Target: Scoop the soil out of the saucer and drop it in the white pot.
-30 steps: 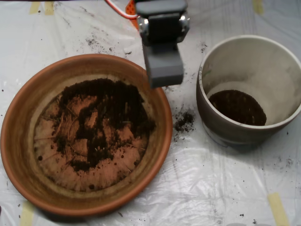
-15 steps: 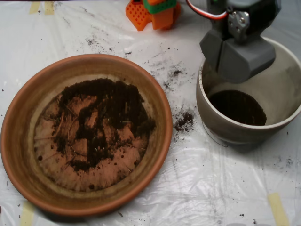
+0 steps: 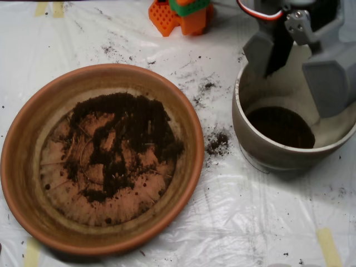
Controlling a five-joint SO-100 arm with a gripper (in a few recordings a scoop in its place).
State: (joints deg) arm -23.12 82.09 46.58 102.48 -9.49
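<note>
Your pincer (image 3: 303, 61) sits over the white pot (image 3: 248, 133) at upper right, shells spread wide, one at the pot's left rim, the other over its right side. Nothing visible between them. Soil lies dark at the pot's bottom. The remaining soil (image 3: 119, 142) is in the saucer (image 3: 19, 167), well apart to the pincer's left and lower in frame. Next scoop means swinging left across the worktop (image 3: 233, 222), over the spilled crumbs (image 3: 218, 142) between dish and pot.
</note>
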